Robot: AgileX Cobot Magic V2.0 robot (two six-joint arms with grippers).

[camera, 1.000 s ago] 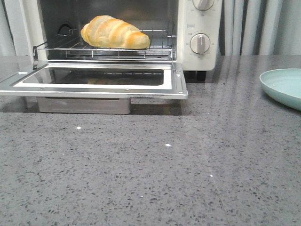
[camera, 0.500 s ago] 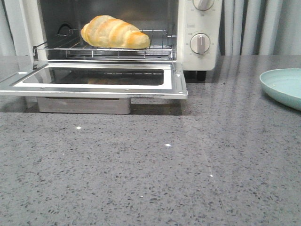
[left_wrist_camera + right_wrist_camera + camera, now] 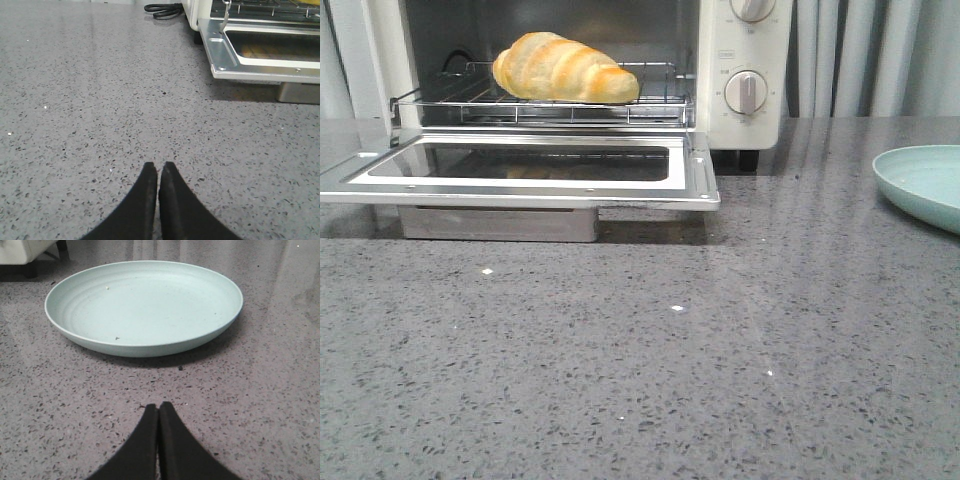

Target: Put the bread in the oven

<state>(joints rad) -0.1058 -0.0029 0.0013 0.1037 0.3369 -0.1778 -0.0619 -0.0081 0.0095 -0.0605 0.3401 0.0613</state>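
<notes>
Nothing has moved since the earlier frames; bread lying on the rack inside the oven, far-left tabletop edge, door down; left pincer closed, empty; right pincer closed, empty, near plate; placement done, door perhaps left.

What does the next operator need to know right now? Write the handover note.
Left gripper: shut, empty, over bare counter beside the oven.
Right gripper: shut, empty, in front of the mint-green plate, which holds no bread.
Bread: lying on the wire rack inside the oven.
Done: bread is in.
Left: the oven door is down; close it if wanted.
</notes>
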